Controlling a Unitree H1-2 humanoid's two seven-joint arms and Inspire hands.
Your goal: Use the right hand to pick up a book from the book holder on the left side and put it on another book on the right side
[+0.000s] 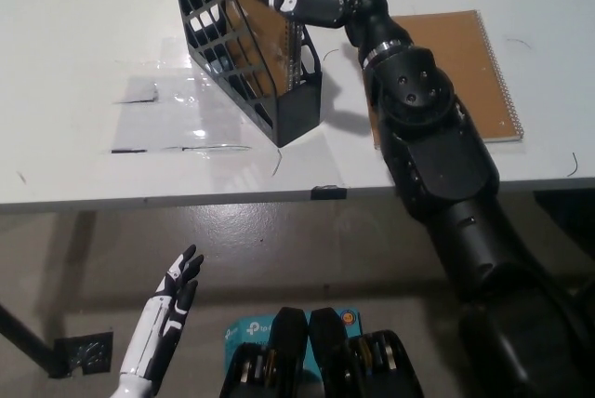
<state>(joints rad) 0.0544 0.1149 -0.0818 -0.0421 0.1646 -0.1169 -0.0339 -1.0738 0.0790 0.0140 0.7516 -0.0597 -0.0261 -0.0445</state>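
"tp-link" on the teal box (244,331) below

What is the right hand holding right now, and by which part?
Cannot be told. The right hand reaches across the book standing in the holder, fingers over its spiral edge, but a closed grip doesn't show. The left hand hangs open, holding nothing.

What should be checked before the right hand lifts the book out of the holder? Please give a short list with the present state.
1. Right hand at the book: ok, fingers reach across its spiral edge.
2. Firm grasp on the book: cannot tell.
3. Book standing in the holder: ok.
4. Second book lying flat to the right: ok, partly hidden by the arm.
5. Left hand out of the way: ok, low below the table, open.
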